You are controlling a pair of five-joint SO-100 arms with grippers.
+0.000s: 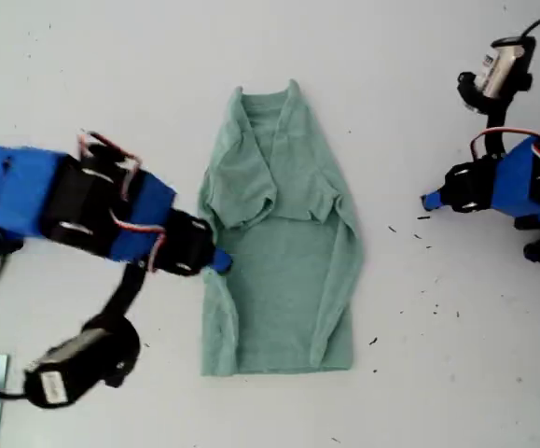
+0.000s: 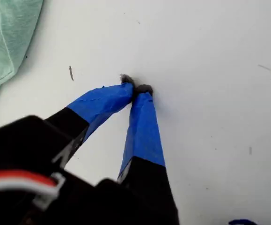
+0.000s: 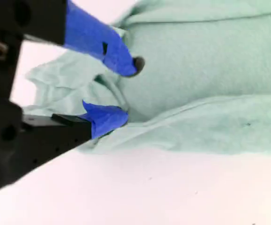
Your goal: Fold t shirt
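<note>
The t shirt (image 1: 279, 243) lies mid-tabletop (image 1: 111, 75), both sides folded inward, bare white surface all around it. My second gripper (image 3: 126, 91) has its fingers spread at the shirt's edge on the exterior view's left. My first gripper (image 2: 136, 89), fingers pressed together, rests on bare tabletop, well apart from the shirt.

white table (image 1: 111, 75), small dark specks (image 1: 435, 308) scattered on it
</note>
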